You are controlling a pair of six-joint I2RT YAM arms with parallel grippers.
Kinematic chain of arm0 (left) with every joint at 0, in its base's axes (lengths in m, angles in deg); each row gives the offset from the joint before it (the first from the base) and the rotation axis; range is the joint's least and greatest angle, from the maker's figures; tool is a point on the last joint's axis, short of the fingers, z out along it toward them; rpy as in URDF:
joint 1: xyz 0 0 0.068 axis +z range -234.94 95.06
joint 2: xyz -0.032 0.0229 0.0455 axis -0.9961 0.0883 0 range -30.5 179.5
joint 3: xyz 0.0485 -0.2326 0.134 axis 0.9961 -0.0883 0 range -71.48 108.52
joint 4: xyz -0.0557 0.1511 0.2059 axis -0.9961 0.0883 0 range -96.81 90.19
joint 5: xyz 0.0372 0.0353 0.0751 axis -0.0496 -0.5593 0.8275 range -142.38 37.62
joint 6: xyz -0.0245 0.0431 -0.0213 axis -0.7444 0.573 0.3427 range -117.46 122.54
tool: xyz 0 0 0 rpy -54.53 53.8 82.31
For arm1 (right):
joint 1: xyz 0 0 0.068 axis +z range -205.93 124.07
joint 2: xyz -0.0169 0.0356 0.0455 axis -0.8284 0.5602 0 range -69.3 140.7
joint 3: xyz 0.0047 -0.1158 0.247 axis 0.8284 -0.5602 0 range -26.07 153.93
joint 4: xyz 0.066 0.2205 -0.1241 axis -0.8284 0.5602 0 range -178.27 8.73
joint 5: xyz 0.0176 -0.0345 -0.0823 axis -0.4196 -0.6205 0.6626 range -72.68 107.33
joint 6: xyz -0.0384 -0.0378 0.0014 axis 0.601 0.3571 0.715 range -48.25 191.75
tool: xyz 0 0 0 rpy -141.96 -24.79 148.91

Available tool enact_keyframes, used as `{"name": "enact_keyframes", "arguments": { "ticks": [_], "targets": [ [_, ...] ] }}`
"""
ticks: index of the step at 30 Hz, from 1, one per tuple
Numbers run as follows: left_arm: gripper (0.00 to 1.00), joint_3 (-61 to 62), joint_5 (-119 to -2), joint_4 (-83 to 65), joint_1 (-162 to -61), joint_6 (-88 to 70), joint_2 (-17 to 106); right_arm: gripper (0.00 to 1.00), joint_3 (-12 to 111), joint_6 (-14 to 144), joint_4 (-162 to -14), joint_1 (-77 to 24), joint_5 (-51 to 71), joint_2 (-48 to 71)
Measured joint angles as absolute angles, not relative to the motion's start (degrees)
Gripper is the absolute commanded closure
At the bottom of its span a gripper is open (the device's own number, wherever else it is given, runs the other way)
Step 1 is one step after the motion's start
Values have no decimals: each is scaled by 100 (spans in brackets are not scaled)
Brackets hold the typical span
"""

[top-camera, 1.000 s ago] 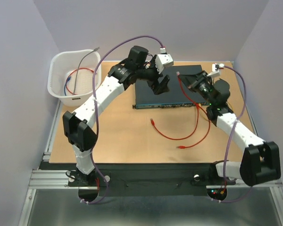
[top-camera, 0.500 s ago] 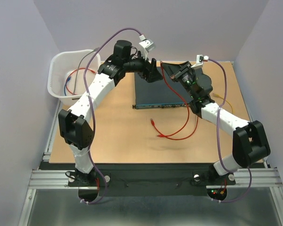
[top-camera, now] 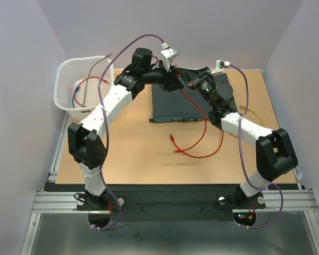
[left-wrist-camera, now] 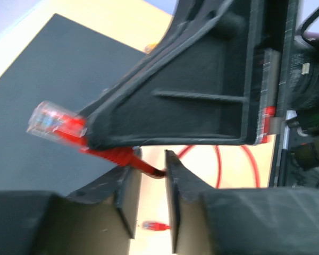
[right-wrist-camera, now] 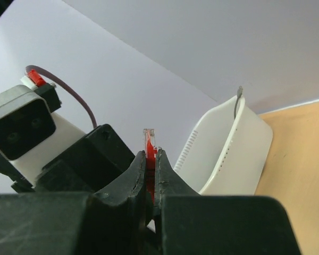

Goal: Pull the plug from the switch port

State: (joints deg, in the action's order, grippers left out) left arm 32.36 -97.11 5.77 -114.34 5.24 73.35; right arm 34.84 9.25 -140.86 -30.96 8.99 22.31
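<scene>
Table [top-camera: 122, 154]: tan board between pale lilac walls, with both arms reaching to its far middle.
Right claw [right-wrist-camera: 150, 155]: clamped tight on the red cable [left-wrist-camera: 109, 155] just behind its plug [left-wrist-camera: 50, 119], held up in the air.
Plug: clear plastic tip poking out past the right claw's fingers. It sits in no port and hangs over the switch's top.
Left claw [left-wrist-camera: 153, 162]: fingers a narrow gap apart, straddling the cable right beside the right claw. The table shows through the gap next to the cable.
Switch [top-camera: 175, 103]: big flat blue-black metal box, lying flat at the far middle of the table under both claws. Its thin teal front [top-camera: 178, 120] faces the arms' bases, and the sockets on it are too small to count.
Cable further out: it drops from the claws across the switch, and red loops with two loose ends lie on the table in front.
Basket [top-camera: 64, 103]: white, in the far left corner, well apart from the switch, with thin red and blue wires inside.
</scene>
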Motion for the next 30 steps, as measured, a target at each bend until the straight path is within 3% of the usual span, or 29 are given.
{"name": "enact_keyframes", "arguments": {
  "ticks": [9, 10, 11, 12, 13, 14, 24, 30],
  "targets": [
    [100, 3198, -9502, 550, -11413, 469, 7335, 99, 3261, 761, -14379, -3072, 931, 2157],
    [100, 3185, -9502, 557, -11410, 465, 7335, 69, 3217, 774, -14401, -3072, 945, 2137],
    [100, 3148, -9497, 572, -11408, 467, 7335, 50, 3156, 836, -14390, -3072, 945, 2103],
    [100, 3113, -9453, 592, -11406, 489, 7335, 17, 3094, 934, -14329, -3070, 964, 2033],
    [100, 3080, -9335, 605, -11389, 519, 7335, 5, 3057, 1041, -14180, -3070, 980, 1971],
    [100, 3054, -9222, 625, -11321, 552, 7335, 0, 2968, 1168, -13920, -3072, 1021, 1807],
    [100, 3605, -7725, 948, -9043, 1144, 7311, 0, 2828, 3028, -11896, -3072, 1917, 15],
    [100, 3660, -6566, 1090, -8276, 1826, 6725, 0, 2531, 3642, -11092, -3072, 2352, -227]
  ]
}}
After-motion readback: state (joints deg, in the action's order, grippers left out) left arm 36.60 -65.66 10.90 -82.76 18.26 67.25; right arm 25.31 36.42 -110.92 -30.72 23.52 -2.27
